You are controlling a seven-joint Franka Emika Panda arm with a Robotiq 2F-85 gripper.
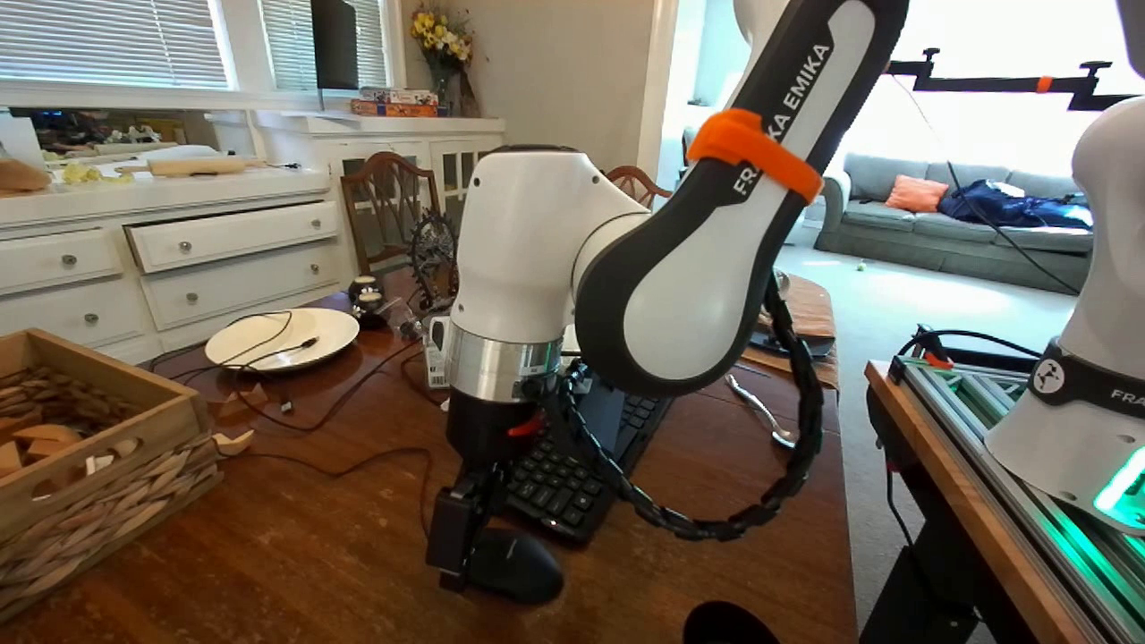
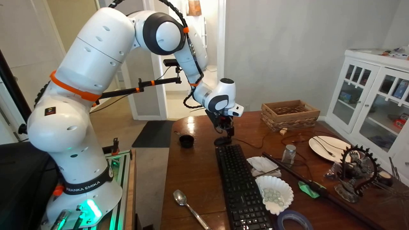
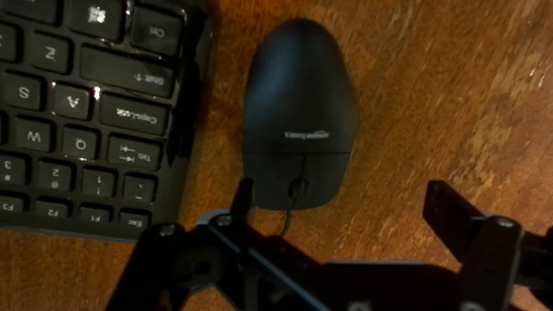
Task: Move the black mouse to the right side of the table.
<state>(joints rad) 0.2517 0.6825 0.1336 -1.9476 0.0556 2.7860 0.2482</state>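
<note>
The black mouse (image 3: 300,99) lies flat on the reddish-brown wooden table (image 3: 432,99), just beside the end of the keyboard. It shows in both exterior views (image 1: 519,568) (image 2: 222,141). My gripper (image 3: 340,188) is open with its fingers wide apart. In the wrist view one fingertip overlaps the mouse's button-end corner; whether it touches cannot be told. The other fingertip is well off the mouse's opposite side, over bare wood. In both exterior views the gripper (image 1: 458,546) (image 2: 229,132) is low, right at the mouse. The mouse's thin cable runs under the gripper.
A black keyboard (image 2: 241,188) lies beside the mouse. A small black cup (image 2: 186,141) and a spoon (image 2: 188,204) are on the table. A woven basket (image 2: 289,116), a white plate (image 1: 284,338), cables, a glass jar (image 2: 289,155) and a white bowl (image 2: 274,193) also stand there.
</note>
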